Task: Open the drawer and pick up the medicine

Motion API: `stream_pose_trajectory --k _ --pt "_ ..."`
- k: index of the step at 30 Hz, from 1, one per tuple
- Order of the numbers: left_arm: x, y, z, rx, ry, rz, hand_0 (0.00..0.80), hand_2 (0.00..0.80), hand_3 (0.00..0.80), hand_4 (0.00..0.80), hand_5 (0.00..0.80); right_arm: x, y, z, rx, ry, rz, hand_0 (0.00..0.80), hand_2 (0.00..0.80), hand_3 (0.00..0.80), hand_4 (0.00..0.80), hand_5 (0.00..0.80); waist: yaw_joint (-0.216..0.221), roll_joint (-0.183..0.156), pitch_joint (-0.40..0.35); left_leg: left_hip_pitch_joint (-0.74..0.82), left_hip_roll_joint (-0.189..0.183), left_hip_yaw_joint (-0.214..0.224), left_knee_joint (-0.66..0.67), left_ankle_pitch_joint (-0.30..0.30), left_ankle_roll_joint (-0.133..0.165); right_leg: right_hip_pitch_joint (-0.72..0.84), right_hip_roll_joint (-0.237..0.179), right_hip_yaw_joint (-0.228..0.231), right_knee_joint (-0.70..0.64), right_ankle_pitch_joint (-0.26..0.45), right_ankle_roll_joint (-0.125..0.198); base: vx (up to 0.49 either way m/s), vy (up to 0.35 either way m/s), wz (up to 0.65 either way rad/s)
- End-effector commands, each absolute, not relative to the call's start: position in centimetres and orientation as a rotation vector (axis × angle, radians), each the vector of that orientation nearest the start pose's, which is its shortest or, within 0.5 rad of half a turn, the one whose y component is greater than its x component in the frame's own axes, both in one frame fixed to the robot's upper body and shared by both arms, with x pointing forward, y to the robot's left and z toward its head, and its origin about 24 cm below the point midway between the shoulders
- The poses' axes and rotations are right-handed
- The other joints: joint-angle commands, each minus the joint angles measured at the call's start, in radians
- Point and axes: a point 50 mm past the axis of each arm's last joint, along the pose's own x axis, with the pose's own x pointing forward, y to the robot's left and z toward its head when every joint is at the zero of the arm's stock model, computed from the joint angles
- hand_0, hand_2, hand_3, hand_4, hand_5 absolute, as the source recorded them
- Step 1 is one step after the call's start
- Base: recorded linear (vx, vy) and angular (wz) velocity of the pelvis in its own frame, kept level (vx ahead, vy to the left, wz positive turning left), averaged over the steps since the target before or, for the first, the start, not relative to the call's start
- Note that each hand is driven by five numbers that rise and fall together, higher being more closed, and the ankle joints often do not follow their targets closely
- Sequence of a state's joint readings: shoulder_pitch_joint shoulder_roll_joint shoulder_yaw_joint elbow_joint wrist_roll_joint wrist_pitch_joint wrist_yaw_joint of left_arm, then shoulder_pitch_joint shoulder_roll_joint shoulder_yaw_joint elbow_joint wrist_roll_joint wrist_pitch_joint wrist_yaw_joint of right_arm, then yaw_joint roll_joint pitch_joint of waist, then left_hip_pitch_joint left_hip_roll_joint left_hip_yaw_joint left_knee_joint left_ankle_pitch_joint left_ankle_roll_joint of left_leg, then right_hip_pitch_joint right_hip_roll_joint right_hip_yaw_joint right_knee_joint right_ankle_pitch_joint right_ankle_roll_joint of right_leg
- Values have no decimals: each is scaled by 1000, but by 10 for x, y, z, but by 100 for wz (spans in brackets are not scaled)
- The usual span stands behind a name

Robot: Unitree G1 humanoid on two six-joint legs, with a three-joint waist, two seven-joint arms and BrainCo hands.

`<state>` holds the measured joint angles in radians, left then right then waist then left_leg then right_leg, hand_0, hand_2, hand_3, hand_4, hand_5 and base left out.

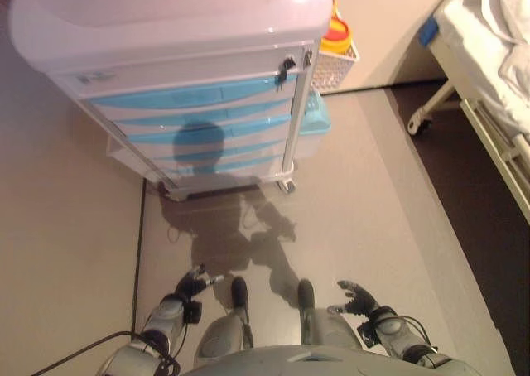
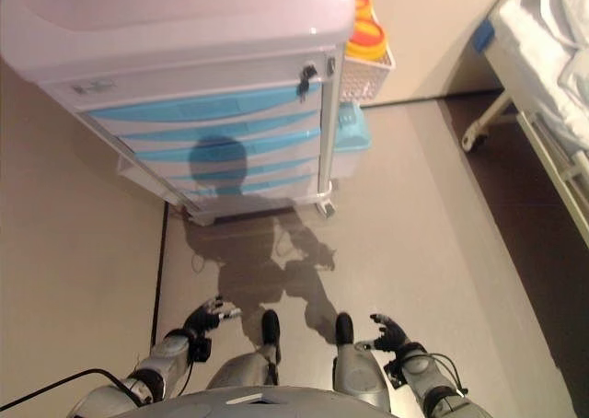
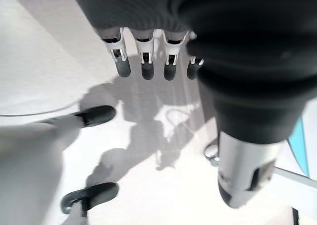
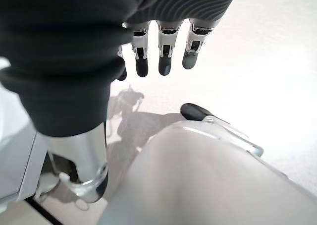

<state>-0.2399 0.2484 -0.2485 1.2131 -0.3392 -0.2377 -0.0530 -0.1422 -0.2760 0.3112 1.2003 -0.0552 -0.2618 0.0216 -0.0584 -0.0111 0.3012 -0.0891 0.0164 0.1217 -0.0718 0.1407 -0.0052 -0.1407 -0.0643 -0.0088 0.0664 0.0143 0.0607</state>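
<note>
Evidently nothing was done yet: the cart (image 1: 190, 86) stood well ahead of both hands, every drawer (image 1: 195, 96) closed, no medicine visible. The left hand (image 1: 192, 283) and right hand (image 1: 358, 297) hung low, fingers relaxed apart, holding nothing.

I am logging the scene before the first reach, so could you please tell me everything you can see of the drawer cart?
The drawer cart stands on the floor ahead of the robot, seen from above. It looks like pale plastic, with a rounded top and a stack of blue-fronted drawers, all shut. A dark key or lock sits at the upper front corner. A white mesh basket hangs on its side. Neither the left hand nor the right hand touches it.
</note>
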Motion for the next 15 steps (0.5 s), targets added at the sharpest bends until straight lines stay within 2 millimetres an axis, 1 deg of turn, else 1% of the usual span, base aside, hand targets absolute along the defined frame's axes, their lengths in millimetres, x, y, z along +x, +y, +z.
stream_pose_trajectory --k 1,3,4,5,7,10,12,13,14,15 --pt "241 211 -91 42 569 57 0 0 0 0 0 193 -213 -118 -463 718 198 0 0 0 0 0 -15 -18 60 -59 -85 27 199 -231 82 -68 4 -2 63 5 12 -85 42 -20" --pt "257 208 -77 29 490 60 0 0 0 0 0 198 -215 -115 -454 703 178 0 0 0 0 0 -24 -21 83 -95 -84 36 235 -239 86 -101 0 13 80 11 13 -93 57 -21" --pt "261 207 -73 32 470 55 0 0 0 0 0 199 -215 -114 -454 702 175 0 0 0 0 0 -26 -22 86 -103 -84 39 242 -241 86 -109 -1 16 85 11 14 -92 63 -24" --pt "274 205 -61 24 409 49 0 0 0 0 0 203 -215 -112 -457 689 171 0 0 0 0 0 -34 -26 104 -127 -81 50 262 -245 88 -132 -4 27 92 18 16 -81 64 -17" --pt "289 203 -46 -17 337 49 0 0 0 0 0 206 -215 -110 -453 679 169 0 0 0 0 0 -42 -31 125 -148 -79 58 286 -254 92 -154 -5 38 104 23 21 -61 56 -18" --pt "311 207 -16 -105 196 44 0 0 0 0 0 209 -214 -108 -430 663 167 0 0 0 0 0 -54 -49 150 -179 -76 73 318 -270 95 -181 -5 51 106 37 28 -39 23 -13" --pt "326 212 9 -169 88 45 0 0 0 0 0 210 -212 -107 -423 656 175 0 0 0 0 0 -61 -65 162 -204 -72 84 339 -282 96 -201 -3 59 105 45 30 -49 4 -15" --pt "329 213 15 -179 64 49 0 0 0 0 0 209 -211 -107 -423 655 176 0 0 0 0 0 -63 -68 165 -210 -72 86 344 -284 96 -207 -2 60 106 46 31 -43 17 -16" --pt "340 216 35 -201 -13 47 0 0 0 0 0 209 -210 -107 -424 652 181 0 0 0 0 0 -70 -76 174 -225 -69 90 359 -292 96 -220 -2 63 109 50 32 -32 26 -12" --pt "345 217 45 -235 -51 50 0 0 0 0 0 209 -210 -107 -424 652 181 0 0 0 0 0 -73 -80 178 -233 -69 92 368 -296 96 -227 -2 65 111 52 33 -28 32 -7"
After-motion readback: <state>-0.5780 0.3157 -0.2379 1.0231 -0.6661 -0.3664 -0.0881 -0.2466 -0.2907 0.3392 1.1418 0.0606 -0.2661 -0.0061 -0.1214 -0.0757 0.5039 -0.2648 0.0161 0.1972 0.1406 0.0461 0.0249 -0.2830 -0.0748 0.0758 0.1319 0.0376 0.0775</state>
